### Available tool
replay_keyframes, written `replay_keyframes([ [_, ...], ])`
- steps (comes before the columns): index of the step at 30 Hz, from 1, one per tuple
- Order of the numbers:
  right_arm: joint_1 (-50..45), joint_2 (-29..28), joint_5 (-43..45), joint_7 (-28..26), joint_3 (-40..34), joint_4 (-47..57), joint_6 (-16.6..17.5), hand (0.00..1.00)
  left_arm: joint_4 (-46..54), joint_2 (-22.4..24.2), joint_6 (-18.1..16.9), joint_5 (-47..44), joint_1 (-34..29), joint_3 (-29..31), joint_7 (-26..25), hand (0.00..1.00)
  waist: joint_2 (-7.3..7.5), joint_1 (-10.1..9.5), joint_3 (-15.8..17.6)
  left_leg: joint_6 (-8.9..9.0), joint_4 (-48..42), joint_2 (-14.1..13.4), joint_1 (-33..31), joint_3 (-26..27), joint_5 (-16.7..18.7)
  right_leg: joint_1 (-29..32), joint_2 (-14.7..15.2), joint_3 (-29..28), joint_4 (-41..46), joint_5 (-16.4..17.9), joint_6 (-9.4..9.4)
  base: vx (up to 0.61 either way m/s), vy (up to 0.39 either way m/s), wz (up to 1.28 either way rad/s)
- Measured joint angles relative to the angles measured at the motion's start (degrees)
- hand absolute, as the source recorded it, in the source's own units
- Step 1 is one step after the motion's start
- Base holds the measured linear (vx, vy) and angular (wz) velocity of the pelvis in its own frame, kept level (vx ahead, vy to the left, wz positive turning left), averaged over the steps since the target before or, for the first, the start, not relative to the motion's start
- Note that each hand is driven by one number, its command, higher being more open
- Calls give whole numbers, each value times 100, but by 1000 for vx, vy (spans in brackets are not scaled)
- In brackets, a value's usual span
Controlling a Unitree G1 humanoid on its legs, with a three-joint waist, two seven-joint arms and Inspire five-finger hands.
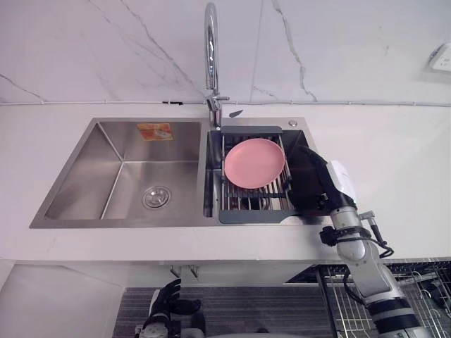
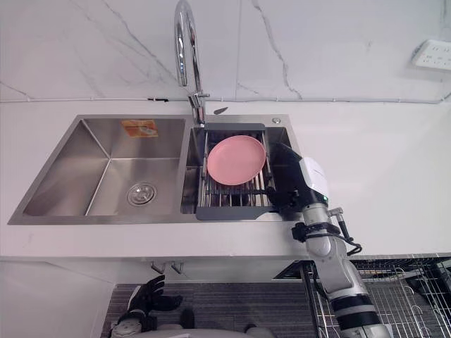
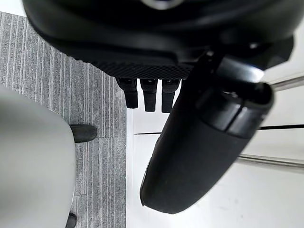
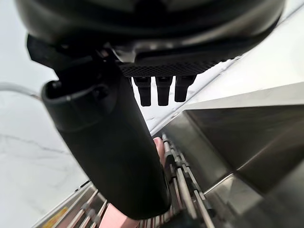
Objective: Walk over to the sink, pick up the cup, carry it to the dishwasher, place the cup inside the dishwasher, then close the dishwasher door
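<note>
Right robot hand (image 1: 312, 184) over sink (image 1: 77, 176) right side, beside rack (image 1: 246, 213), fingers extended.

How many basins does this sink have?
2. The left basin has a round drain; the right basin carries a dark rack with a pink plate, the robot's right hand beside it. None looks hidden.

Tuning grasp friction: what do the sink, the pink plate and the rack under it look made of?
Sink: brushed stainless steel, by its dull grey sheen. Pink plate: matte, even colour, likely plastic; ceramic not excluded. Rack: dark frame, probably plastic, with shiny metal bars.
</note>
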State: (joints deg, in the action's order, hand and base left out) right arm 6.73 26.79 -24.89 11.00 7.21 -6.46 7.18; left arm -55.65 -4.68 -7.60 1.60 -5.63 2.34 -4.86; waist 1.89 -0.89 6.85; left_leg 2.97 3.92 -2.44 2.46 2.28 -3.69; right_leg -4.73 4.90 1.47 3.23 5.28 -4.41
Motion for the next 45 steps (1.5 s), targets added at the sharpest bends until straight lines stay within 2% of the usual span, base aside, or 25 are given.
replay_keyframes([
  [3, 199, 9, -26, -5, 132, -113, 4, 90, 69, -29, -31, -1, 1, -11, 2, 90, 48, -53, 50, 0, -5, 1, -8, -3, 0, 4, 3, 2, 2, 0, 0, 0, 0, 0],
  [8, 349, 24, -231, -4, 280, -170, 24, 90, 137, -21, -44, -46, 1, -21, -1, 90, 42, -104, 119, -4, -9, 24, -30, -34, -1, 9, 24, 31, 4, 1, 0, -13, 0, 2],
  [19, 913, 301, -1252, 18, 566, -805, 25, 90, 220, -37, -148, -90, 54, -49, -1, 90, 37, -126, 374, -28, -20, 51, -104, -171, -21, 7, 42, 184, 7, 1, -2, -12, -7, 7],
  [27, 1352, 309, -1710, 66, 577, -1010, -127, 90, 243, -49, -152, -110, 117, -68, -6, 90, 34, -146, 520, -29, -43, 56, -191, -208, -21, 66, 47, 222, 21, 3, -3, -17, -5, 2],
  [35, 1550, 308, -1746, 188, 558, -1008, -275, 90, 191, -86, -146, -116, 230, -144, -12, 90, 43, -140, 664, -35, -30, 57, -305, -231, -83, 201, 48, 251, 72, 9, -9, -45, -7, 1],
  [36, 1586, 307, -1746, 217, 549, -1014, -307, 30, 182, -87, -146, -121, 243, -166, -13, 90, 42, -142, 666, -30, -15, 57, -350, -236, -114, 246, 47, 258, 72, 9, -9, -53, -6, 1],
  [43, 1867, 289, -1726, 325, 536, -1365, -398, 30, 184, -96, -156, -194, 265, -169, -21, 90, 41, -159, 711, -4, 106, 46, -415, -330, -282, 335, 30, 336, 76, 11, -5, -74, -7, 6],
  [45, 1980, 276, -1688, 543, 524, -1423, -406, 30, 180, -97, -154, -273, 297, -175, -20, 90, 33, -164, 780, 21, 106, 38, -451, -326, -302, 381, 22, 326, 94, 6, 2, -63, 0, -1],
])
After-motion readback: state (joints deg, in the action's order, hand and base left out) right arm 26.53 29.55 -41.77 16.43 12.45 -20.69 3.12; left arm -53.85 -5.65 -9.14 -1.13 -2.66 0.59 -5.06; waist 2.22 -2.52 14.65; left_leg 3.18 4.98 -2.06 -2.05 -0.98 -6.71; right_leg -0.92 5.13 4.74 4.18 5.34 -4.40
